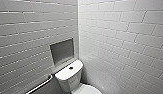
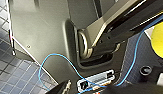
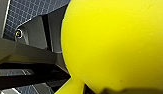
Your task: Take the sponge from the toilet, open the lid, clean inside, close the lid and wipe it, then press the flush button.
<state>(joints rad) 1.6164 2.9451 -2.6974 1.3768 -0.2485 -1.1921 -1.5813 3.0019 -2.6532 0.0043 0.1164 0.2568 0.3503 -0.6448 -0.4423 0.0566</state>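
The white toilet [image 1: 69,77] stands in the corner of the tiled room, low in the head view. Its flat tank top carries the small dark flush button [image 1: 71,67]. A strip of the white lid [image 1: 88,89] shows at the lower edge, lying down. The yellow sponge [image 3: 114,42] looms large right in front of the right wrist camera, squeezed narrow at one end where my right gripper [image 3: 82,88] is shut on it. A corner of the sponge [image 2: 158,40] also shows in the left wrist view, beside the robot's body. My left gripper is open.
White tiled walls meet just behind the tank. A recessed niche [image 1: 62,51] sits in the left wall above the tank. A metal grab bar [image 1: 40,85] runs along the left wall beside the toilet. Dark small-tiled floor [image 2: 12,80] lies below the robot.
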